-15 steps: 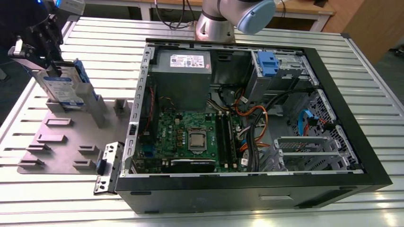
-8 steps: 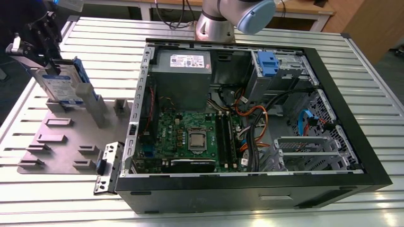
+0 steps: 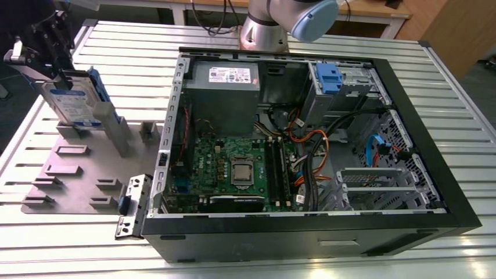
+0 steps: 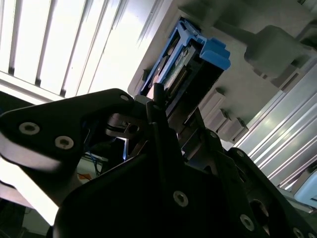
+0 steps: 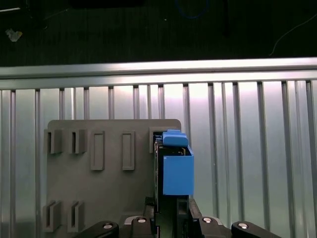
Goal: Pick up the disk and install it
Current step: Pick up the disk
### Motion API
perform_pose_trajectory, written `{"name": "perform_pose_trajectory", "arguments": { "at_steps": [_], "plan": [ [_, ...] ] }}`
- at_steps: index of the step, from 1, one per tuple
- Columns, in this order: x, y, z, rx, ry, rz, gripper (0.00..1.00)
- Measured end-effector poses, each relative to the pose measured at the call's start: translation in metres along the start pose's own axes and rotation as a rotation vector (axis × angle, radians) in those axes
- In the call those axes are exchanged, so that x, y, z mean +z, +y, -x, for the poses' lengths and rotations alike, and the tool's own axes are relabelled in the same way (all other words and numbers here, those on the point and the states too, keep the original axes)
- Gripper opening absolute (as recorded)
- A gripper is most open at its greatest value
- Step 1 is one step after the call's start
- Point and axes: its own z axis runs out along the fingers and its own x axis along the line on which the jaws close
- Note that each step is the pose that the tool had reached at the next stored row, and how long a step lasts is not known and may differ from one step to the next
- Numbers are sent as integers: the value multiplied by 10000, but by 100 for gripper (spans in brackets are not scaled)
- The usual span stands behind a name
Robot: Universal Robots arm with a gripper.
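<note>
The disk (image 3: pixel 75 104) stands on edge, silver with a white-and-blue label and a blue bracket, over the far corner of the grey holder plate (image 3: pixel 78 174) at the exterior view's left. My gripper (image 3: pixel 60 81) comes down on it from above and is shut on the disk's upper part. In the first wrist view the disk (image 5: pixel 177 168) shows end-on, blue bracket toward the camera, held between the fingers (image 5: pixel 148 218) of my gripper (image 5: pixel 171 215). The second wrist view has the disk (image 4: pixel 193 64) just past my gripper (image 4: pixel 168 114). Whether its lower edge still touches the plate is hidden.
An open black computer case (image 3: pixel 310 232) lies to the exterior view's right of the plate, with motherboard, cables and a drive bay carrying a blue latch (image 3: pixel 329 78). The arm's base (image 3: pixel 268 29) stands behind the case. Several raised slots (image 5: pixel 96 148) stud the plate. The table (image 3: pixel 116 46) is slatted metal.
</note>
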Motion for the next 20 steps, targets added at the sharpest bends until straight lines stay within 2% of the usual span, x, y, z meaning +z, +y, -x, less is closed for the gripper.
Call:
{"name": "perform_pose_trajectory", "arguments": {
  "at_steps": [13, 20],
  "plan": [
    [-110, 3, 1, 0, 0, 0, 35],
    [-189, 5, 1, 0, 0, 0, 35]
  ]
}}
